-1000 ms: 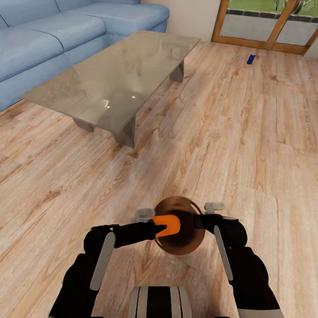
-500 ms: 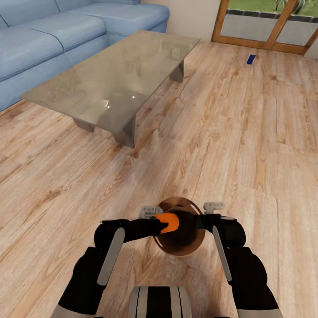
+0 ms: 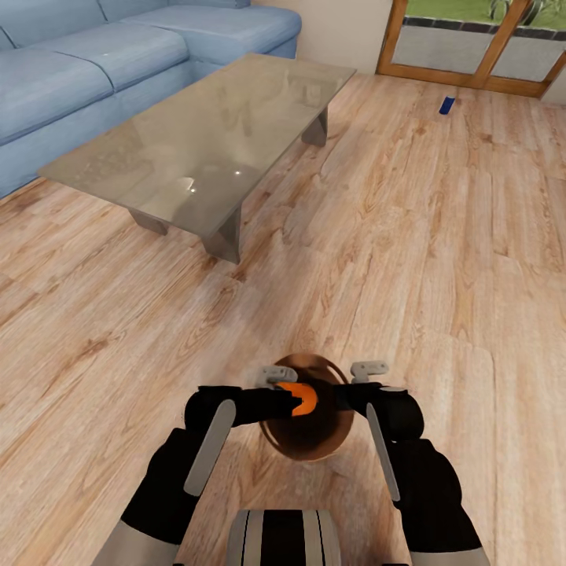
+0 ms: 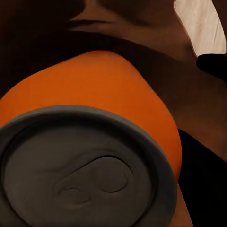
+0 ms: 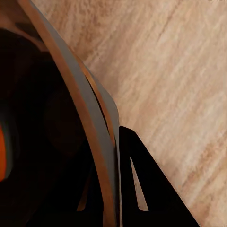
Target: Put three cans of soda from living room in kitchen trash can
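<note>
In the head view my left gripper (image 3: 288,398) is shut on an orange can of soda (image 3: 302,398), holding it on its side in the mouth of the brown metal tash can (image 3: 310,444). The left wrist view looks at the can's grey top (image 4: 80,175) and orange body (image 4: 109,90), with the bucket's dark inner wall (image 4: 142,28) behind. My right gripper (image 3: 347,396) is shut on the bucket's rim and holds it above the floor. Its dark finger (image 5: 151,189) lies against the thin wall (image 5: 80,94). A small dark blue can (image 3: 446,104) sits on the floor far ahead to the right.
A shiny low table (image 3: 204,134) stands ahead to the left, with the blue sofa (image 3: 94,55) behind it. Wood-framed glass doors (image 3: 472,47) close the far right. Pale plank floor (image 3: 409,259) stretches between me and the blue can.
The orange can has sunk deeper into the bucket's mouth, so less of it shows. Both arms and the bucket have drawn slightly closer to my trunk.
</note>
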You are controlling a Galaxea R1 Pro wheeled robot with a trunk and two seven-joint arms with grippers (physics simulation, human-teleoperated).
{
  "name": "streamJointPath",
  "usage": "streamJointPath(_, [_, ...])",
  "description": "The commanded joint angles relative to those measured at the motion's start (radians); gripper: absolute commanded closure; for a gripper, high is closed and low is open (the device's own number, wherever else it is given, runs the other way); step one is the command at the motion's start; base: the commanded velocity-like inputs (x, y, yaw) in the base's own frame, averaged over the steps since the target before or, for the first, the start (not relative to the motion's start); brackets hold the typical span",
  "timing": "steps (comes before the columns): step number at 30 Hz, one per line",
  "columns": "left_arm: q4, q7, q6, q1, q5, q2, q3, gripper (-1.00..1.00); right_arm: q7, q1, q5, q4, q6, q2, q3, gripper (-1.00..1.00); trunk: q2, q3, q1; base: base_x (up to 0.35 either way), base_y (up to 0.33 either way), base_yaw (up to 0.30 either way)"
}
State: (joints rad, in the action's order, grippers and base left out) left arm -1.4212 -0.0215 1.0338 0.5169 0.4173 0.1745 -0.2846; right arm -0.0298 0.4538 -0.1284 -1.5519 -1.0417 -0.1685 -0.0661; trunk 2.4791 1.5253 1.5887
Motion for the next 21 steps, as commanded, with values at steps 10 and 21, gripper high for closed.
streamJointPath(10, [0.001, 0.05, 0.0, 0.005, 0.018, 0.0, -0.031, -1.0, -0.004, 0.0, 0.049, -0.023, 0.0, -0.001, -0.001, 1.0, 0.0, 0.0, 0.0, 0.0, 0.0, 0.0])
streamJointPath(21, [0.001, 0.051, 0.0, 0.005, 0.02, 0.0, -0.031, -1.0, -0.005, 0.0, 0.049, -0.023, -0.001, -0.001, -0.001, 1.0, 0.0, 0.0, 0.0, 0.0, 0.0, 0.0])
